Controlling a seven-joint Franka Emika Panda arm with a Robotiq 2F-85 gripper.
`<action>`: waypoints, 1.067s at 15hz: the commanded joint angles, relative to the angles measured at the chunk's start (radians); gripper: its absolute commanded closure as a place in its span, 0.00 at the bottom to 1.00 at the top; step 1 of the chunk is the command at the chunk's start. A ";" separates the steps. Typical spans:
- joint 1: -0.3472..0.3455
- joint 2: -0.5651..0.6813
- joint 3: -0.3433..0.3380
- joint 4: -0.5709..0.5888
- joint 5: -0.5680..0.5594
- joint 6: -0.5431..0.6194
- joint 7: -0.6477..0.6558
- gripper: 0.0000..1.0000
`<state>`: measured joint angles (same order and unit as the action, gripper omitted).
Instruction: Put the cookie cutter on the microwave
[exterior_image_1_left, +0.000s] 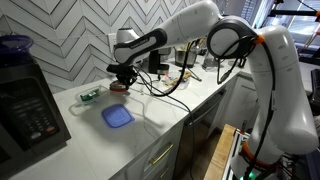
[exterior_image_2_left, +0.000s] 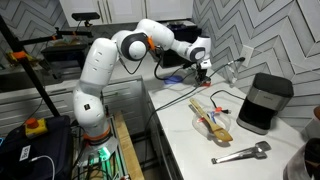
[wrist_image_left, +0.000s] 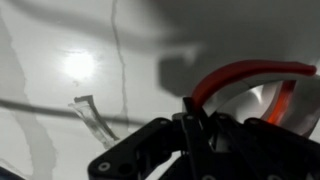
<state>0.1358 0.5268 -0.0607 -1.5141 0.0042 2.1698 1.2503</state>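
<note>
The red ring-shaped cookie cutter (exterior_image_1_left: 120, 88) is at the back of the white counter, held in my gripper (exterior_image_1_left: 122, 78). In the wrist view the cutter's red rim (wrist_image_left: 250, 74) comes out from between my dark fingertips (wrist_image_left: 190, 108), which are closed on it. The cutter is at or just above the counter surface. The black microwave (exterior_image_1_left: 25, 108) with its keypad stands at the counter's near left end, well away from the gripper. In an exterior view the gripper (exterior_image_2_left: 203, 68) is low over the counter by the tiled wall; the cutter is visible in it.
A flat blue square lid (exterior_image_1_left: 117, 117) lies on the counter in front of the gripper and a small green item (exterior_image_1_left: 90, 96) lies to its left. A black appliance (exterior_image_2_left: 262, 103), a bowl with utensils (exterior_image_2_left: 212, 118) and metal tongs (exterior_image_2_left: 240, 153) are further along the counter.
</note>
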 joint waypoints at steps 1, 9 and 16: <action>0.011 -0.100 0.010 -0.035 -0.014 -0.078 -0.031 0.97; -0.027 -0.475 0.099 -0.174 0.135 -0.031 -0.387 0.97; -0.016 -0.512 0.134 -0.104 0.314 -0.018 -0.572 0.97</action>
<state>0.1172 0.0161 0.0407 -1.6510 0.2287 2.1215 0.7843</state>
